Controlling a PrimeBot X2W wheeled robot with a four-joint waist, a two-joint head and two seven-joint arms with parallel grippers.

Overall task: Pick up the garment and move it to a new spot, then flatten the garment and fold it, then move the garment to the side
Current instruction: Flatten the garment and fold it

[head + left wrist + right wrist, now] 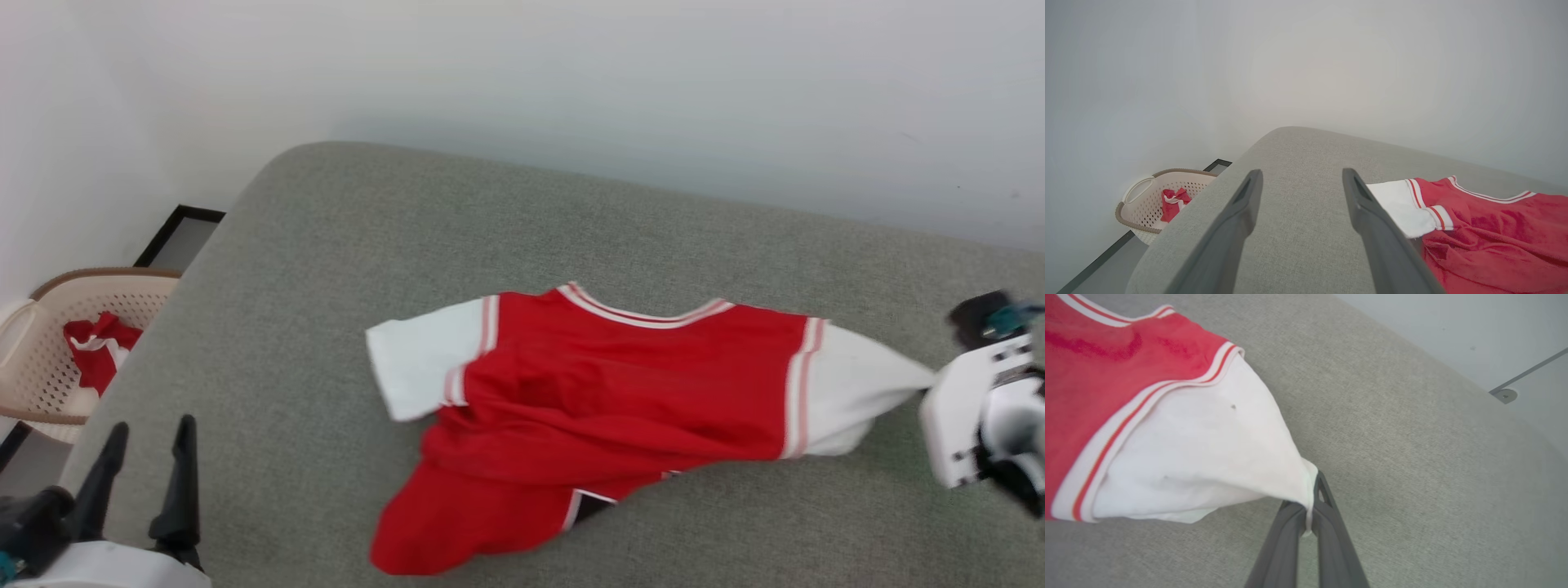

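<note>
Of the two grippers, the right gripper (1308,504) is clenched on the tip of one white sleeve (1200,457), at the right edge of the head view. The left gripper (151,445), lower left, is spread wide and empty. One garment (588,384) lies mid-frame on the grey cushion (326,245), its long axis left to right, collar toward the top, second sleeve (416,359) flat at left. One basket (41,351) at the left edge holds one small red cloth (98,355).
</note>
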